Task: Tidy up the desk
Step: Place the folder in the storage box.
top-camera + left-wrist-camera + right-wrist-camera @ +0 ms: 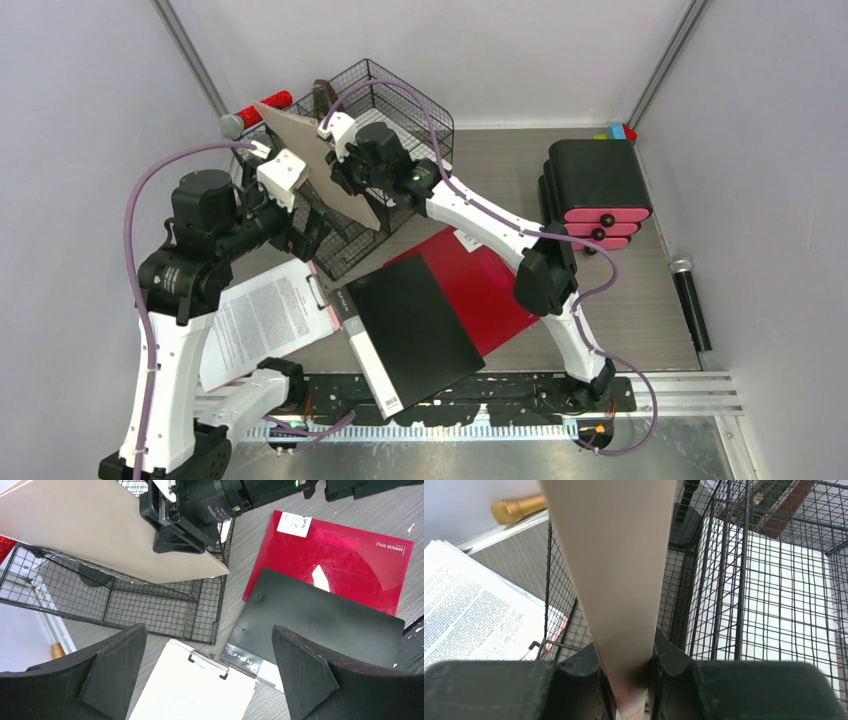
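— Right gripper [626, 666]?
— Clamped on a tan board [295, 135], held tilted over the wire rack [400, 100] at the far left corner of the desk [650, 320].
— Left gripper [209, 630]?
— Jaws wide, holding nothing, near the left edge.

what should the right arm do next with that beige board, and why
Probably lower the thin beige board edge-first into the black wire-mesh rack before letting go. The right gripper is shut on the board's edge and holds it tilted above the rack, and the board does not look to be inside it yet.
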Motion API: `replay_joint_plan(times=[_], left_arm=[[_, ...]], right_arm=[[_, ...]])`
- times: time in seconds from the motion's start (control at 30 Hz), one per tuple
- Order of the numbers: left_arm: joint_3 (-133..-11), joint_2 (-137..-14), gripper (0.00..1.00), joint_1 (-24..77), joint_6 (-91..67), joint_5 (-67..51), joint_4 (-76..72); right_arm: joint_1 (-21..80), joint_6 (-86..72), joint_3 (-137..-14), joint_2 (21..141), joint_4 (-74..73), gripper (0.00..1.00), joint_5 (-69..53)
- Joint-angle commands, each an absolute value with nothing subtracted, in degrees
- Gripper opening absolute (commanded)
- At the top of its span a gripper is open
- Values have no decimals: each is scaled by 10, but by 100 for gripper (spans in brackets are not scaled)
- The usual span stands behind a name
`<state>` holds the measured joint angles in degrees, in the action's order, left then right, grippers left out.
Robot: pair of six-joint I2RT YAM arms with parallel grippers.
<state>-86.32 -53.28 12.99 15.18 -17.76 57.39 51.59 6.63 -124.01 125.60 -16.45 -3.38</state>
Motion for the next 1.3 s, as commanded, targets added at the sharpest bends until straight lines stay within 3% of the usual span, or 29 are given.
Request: replay_joint_plan(times=[0.0, 0.27, 0.4, 0.5, 0.57, 0.87, 1.27], left_arm=[[-876, -517, 100, 127, 147, -170, 581], [-865, -505, 100, 127, 159, -162, 594], [-861, -504, 100, 127, 161, -158, 595], [-861, -504, 100, 127, 162, -159, 594], [-861, -505, 100, 127, 163, -158, 595], [-854, -499, 100, 127, 162, -154, 593], [-865, -507, 100, 127, 149, -155, 579]], right_arm=[[514, 92, -1263, 1225, -258, 25, -81], [510, 106, -1299, 1235, -314, 38, -96], [510, 104, -1335, 1250, -352, 29, -92], [510, 106, -1352, 1260, -370, 8, -78], [509, 108, -1351, 1261, -372, 2, -71], [508, 89, -1350, 1252, -369, 0, -72], [493, -13, -1311, 1241, -108, 0, -55]])
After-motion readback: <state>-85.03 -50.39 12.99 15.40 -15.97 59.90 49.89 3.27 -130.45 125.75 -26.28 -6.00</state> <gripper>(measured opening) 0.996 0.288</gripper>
